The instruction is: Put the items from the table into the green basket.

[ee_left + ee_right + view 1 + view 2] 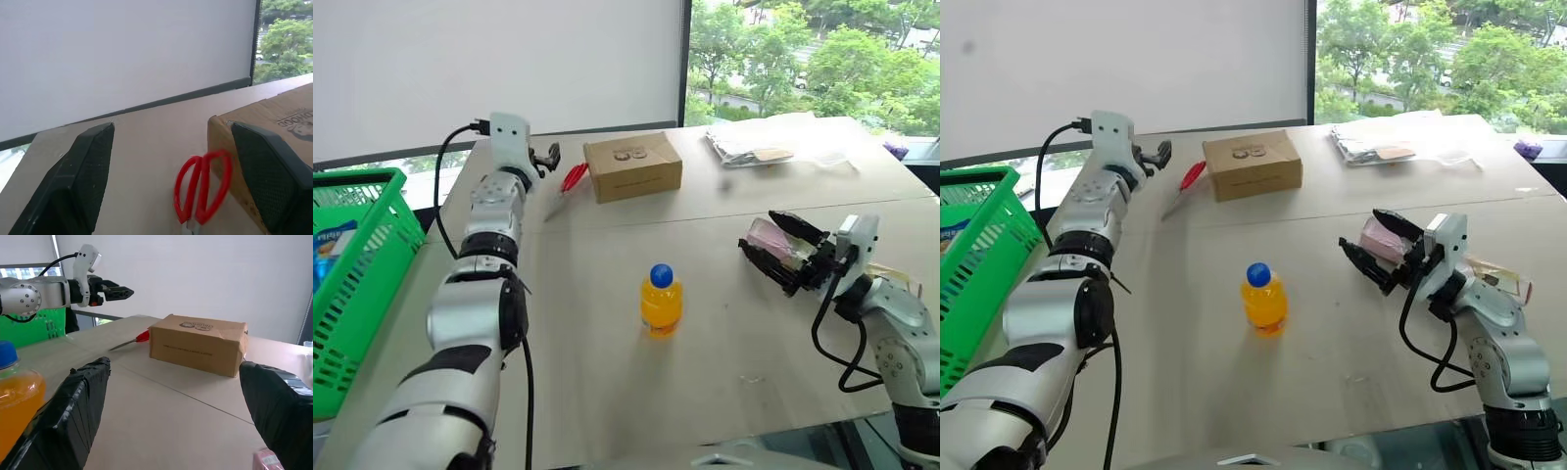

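From the head camera, the left gripper (pixel 548 157) is seen reaching level over the far left of the table (pixel 724 333), its jaws spread and empty, with the scissors (pixel 566 186) lying just beyond and below it, red handles nearest the cardboard box (pixel 632 165) and blade angled back toward the robot. The basket (pixel 357 274) sits off the table's left edge; the bottle (pixel 661 300) stands mid-table.

In the left wrist view, the scissor handles are framed between the parted fingers (pixel 83 176), untouched.

In the right wrist view, the right gripper (pixel 181 431) is held wide open and empty, with a pink packet (pixel 1383 238) just beside it.
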Robot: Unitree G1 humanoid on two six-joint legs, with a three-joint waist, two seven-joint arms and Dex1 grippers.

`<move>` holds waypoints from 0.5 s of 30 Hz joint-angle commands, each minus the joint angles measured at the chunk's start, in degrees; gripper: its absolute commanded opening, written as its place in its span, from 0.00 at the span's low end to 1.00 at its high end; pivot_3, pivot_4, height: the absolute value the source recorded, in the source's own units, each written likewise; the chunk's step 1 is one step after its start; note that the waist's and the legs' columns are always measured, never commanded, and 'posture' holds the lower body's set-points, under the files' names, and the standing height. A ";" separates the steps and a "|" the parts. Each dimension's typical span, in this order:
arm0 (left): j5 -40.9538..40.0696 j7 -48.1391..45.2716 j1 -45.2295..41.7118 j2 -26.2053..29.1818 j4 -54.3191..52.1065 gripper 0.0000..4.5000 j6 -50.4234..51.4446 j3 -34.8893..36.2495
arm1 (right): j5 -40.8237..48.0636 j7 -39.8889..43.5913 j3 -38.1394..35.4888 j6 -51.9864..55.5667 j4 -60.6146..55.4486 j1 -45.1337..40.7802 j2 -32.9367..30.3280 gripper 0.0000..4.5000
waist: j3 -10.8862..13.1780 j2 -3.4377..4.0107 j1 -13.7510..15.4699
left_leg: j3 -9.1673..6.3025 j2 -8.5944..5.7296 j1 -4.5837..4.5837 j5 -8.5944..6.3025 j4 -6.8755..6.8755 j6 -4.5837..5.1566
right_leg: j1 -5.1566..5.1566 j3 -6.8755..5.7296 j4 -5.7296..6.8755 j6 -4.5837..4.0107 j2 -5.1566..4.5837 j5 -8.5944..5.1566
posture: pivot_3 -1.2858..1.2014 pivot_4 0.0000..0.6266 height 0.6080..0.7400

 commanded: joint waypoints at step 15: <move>-22.90 -52.65 44.44 18.77 -65.29 1.00 32.09 -8.61 | -1.23 10.49 1.92 -0.54 0.49 2.53 -6.97 1.00 | -0.15 0.28 -0.06 | 0.04 0.11 0.18 0.02 0.00 -0.03 | 0.17 0.13 -0.07 -0.11 0.08 0.04 | 0.47 0.00 1.00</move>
